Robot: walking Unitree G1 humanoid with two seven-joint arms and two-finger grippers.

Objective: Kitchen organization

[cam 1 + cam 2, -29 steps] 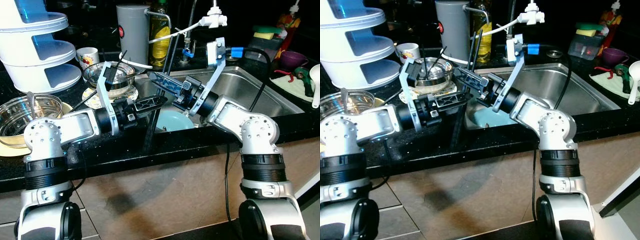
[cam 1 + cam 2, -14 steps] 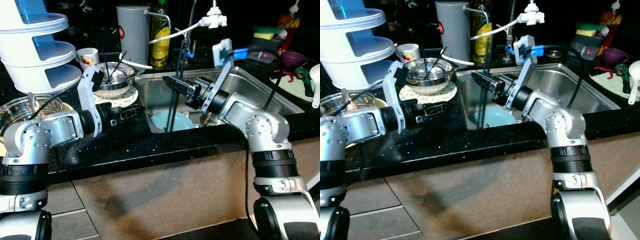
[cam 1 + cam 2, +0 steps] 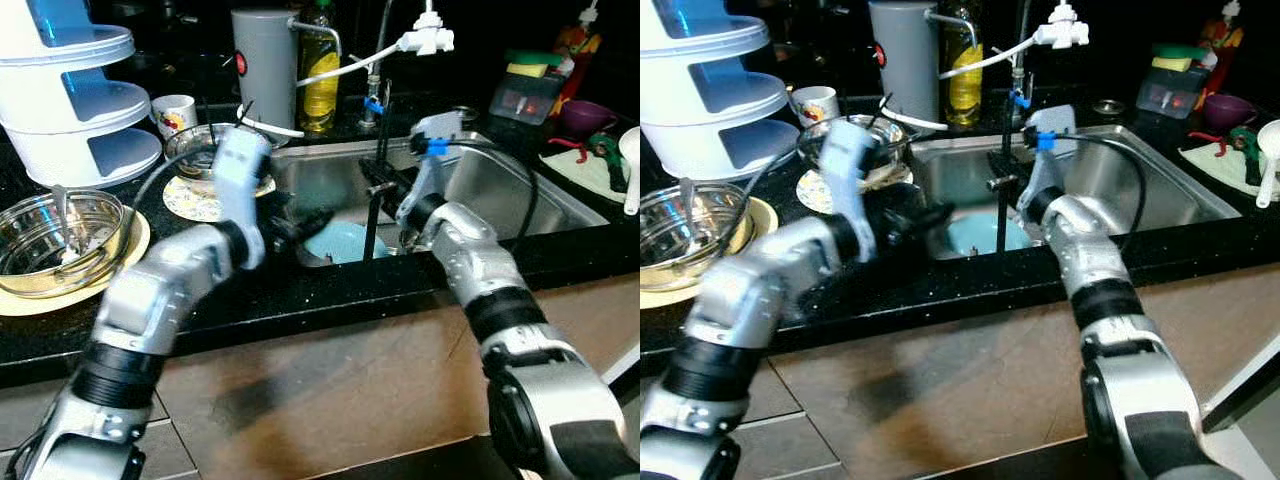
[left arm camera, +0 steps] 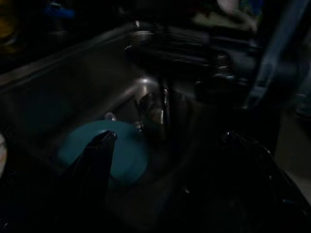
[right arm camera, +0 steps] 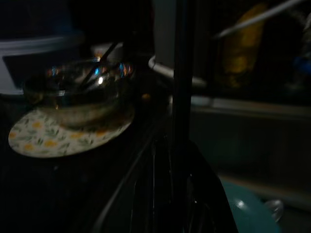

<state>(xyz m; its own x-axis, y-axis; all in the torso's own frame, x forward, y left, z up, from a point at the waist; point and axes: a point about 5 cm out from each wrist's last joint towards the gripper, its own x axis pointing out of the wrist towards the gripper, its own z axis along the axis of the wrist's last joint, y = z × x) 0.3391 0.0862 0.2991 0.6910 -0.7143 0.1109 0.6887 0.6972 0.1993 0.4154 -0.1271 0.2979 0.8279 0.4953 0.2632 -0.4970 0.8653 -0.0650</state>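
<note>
- Desk (image 3: pixel 330 295): black stone top with a steel sink (image 3: pixel 500 185) set into it.
- White tiered rack (image 3: pixel 75 90): stands at the far left of the desk.
- Steel bowl (image 3: pixel 55 235): rests on a yellow plate, near the desk's front edge.
- Blue plate (image 3: pixel 345 240): lies in the sink's left corner.
- Left end effector (image 4: pixel 165 145): over the sink's left edge above the blue plate, fingers apart.
- Right end effector (image 3: pixel 378 185): above the sink, blurred; its finger state cannot be told.

Dim view: a steel bowl (image 5: pixel 77 92) sitting on a floral plate (image 5: pixel 68 128), a teal dish (image 5: pixel 252 213) showing nearby
</note>
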